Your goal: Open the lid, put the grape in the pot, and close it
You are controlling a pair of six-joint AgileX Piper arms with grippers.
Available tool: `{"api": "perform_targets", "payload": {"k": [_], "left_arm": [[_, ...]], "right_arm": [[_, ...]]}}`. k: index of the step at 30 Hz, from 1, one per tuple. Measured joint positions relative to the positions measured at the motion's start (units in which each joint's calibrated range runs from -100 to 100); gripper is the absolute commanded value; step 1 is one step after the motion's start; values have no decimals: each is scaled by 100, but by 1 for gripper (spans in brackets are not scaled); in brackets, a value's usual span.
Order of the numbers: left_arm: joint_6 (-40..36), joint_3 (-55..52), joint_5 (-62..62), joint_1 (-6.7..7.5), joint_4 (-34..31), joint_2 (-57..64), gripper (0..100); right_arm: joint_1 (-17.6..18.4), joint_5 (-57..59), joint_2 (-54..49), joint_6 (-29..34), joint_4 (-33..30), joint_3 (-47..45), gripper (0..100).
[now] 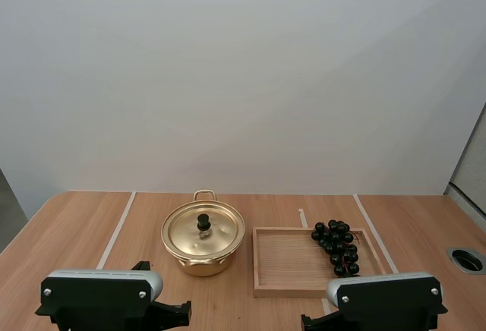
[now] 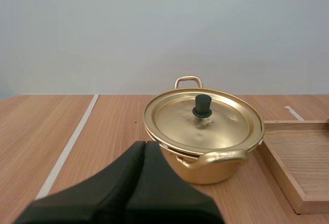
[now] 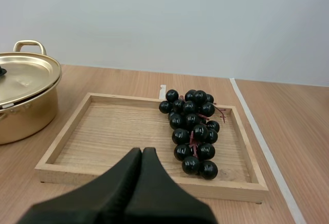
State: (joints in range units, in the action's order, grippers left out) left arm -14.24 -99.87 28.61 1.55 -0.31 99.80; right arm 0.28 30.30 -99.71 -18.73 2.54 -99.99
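Ahead of the matte black left gripper [image 2: 145, 146], the pot [image 2: 205, 171] and its lid [image 2: 226, 124] are shiny gold, with a black knob [image 2: 202, 106]. Beyond the black right gripper [image 3: 142, 152], the bunch of grapes [image 3: 193, 126] is glossy black with reddish stems [image 3: 221, 112], on a pale, fine-grained wooden tray [image 3: 103, 131]. The table [image 2: 31, 131] is warm brown woodgrain with white stripes [image 2: 72, 142].

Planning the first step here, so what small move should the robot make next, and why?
Probably open the left gripper and ease it toward the black knob: the lid sits closed on the pot, the shut, empty left gripper faces it, and the grapes lie in the wooden tray, so the lid comes first.
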Motion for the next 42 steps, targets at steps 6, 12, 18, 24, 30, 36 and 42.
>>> {"api": "perform_targets", "payload": {"k": [6,12,18,24,30,36,42], "left_arm": [[0,0,0,0,0,0,0],[0,0,-62,0,0,0,0],[77,824,38,0,0,0,0],[169,1876,822,0,0,11,0],[258,2887,2109,0,0,20,0],[258,3111,2297,0,0,20,1],[267,3151,2816,0,0,20,50]], "right_arm": [[0,0,0,0,25,0,0],[0,0,0,0,37,0,0],[0,284,0,0,3,348,0],[0,1216,-14,0,3,1631,0],[0,1974,-29,9,3,2964,0],[0,2582,-29,9,3,3319,0],[0,3083,-29,9,3,3358,70]]}}
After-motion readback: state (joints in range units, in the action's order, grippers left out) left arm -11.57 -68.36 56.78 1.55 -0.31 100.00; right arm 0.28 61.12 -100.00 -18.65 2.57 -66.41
